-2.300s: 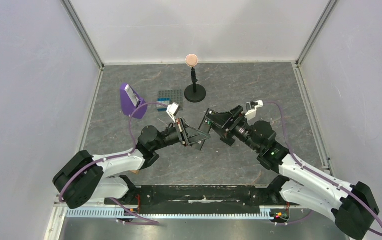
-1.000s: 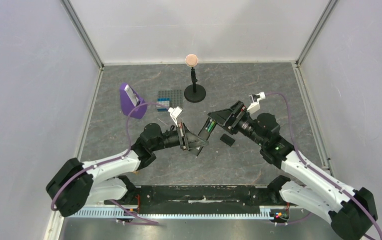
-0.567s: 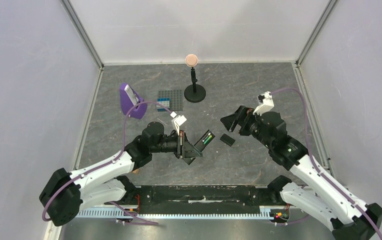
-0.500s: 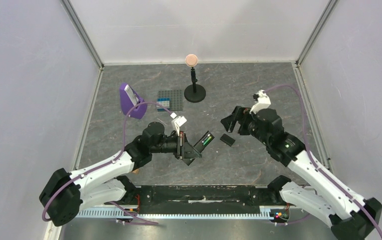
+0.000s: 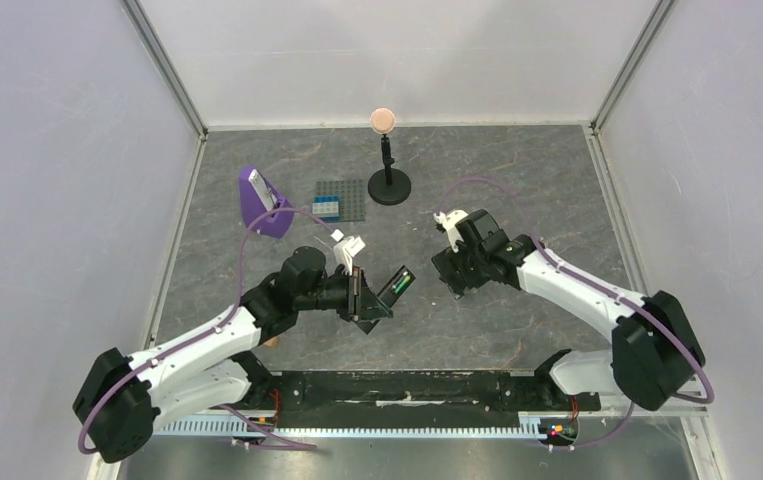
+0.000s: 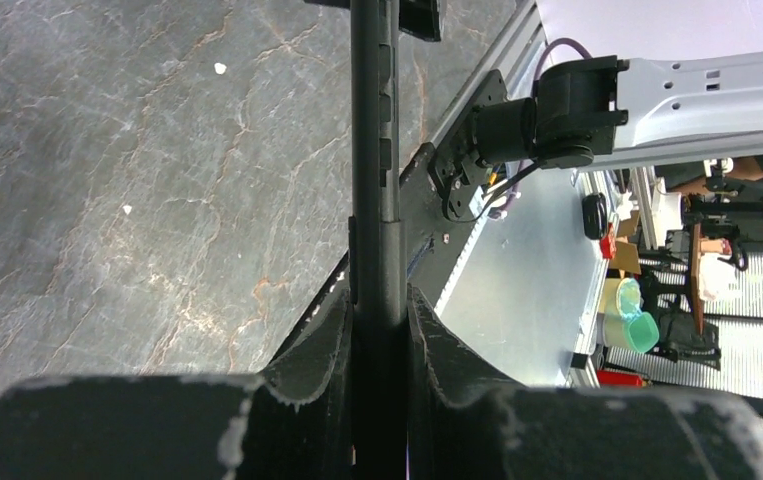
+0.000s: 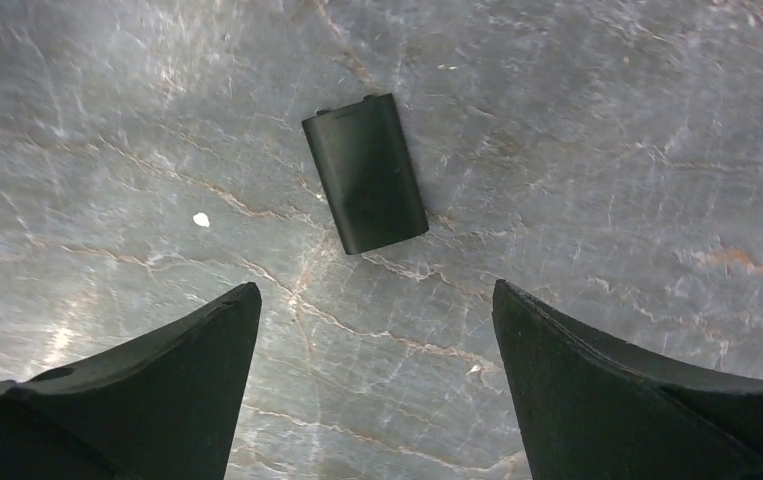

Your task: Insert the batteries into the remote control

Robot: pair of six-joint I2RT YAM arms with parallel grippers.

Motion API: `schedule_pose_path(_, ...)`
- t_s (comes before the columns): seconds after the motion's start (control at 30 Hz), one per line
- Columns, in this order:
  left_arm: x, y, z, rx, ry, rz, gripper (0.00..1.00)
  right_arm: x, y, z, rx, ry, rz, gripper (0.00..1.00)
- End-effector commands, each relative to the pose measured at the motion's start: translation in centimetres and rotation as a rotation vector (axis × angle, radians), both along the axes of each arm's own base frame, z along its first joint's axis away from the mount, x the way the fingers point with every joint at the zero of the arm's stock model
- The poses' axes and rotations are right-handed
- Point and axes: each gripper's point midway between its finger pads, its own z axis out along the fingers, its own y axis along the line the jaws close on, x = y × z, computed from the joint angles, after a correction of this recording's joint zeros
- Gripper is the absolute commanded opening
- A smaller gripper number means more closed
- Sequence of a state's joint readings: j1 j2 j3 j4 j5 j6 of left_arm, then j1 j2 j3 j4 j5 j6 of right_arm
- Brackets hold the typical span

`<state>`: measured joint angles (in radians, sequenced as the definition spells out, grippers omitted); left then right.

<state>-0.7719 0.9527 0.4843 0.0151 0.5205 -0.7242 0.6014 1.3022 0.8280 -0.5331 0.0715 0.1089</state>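
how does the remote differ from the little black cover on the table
The remote is clamped in the left jaws, held above the table; the cover lies flat on the table, untouched, below the open right jaws. The remote is a long slim bar; the cover is a short stubby plate. Both are black.

The remote control [image 5: 395,285] sits in the left pincer [image 6: 379,325], left of a cover [image 7: 365,172] beneath the right pincer [image 7: 375,290].
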Motion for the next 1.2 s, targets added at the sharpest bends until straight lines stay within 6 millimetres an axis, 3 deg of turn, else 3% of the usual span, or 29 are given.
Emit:
schedule_pose_path(0.0,1.2,0.3,1.0,-0.01,-0.03,0.018,0.02,1.4,1.3,0.0,-0.023,-0.017,0.205,0.88)
schedule_pose_path(0.13,2.0,1.0,0.9,-0.026,0.021,0.024,0.02,2.1,1.9,-1.3,-0.025,0.049,0.246,0.85)
schedule_pose_path(0.43,3.1,2.5,0.7,-0.052,0.153,0.046,0.02,0.8,1.8,-3.8,-0.019,0.211,0.41,0.83)
schedule_pose_path(0.8,3.9,2.8,1.2,-0.049,0.176,0.042,0.02,0.8,0.1,-6.1,-0.119,0.272,0.368,0.72)
schedule_pose_path(1.03,3.9,2.6,1.0,-0.047,0.195,0.027,0.02,0.2,-0.6,-6.5,-0.158,0.234,0.394,0.46)
schedule_pose_path(1.17,3.4,2.7,0.4,-0.03,0.211,-0.003,0.02,0.3,-0.6,-5.6,-0.178,0.144,0.412,0.34)
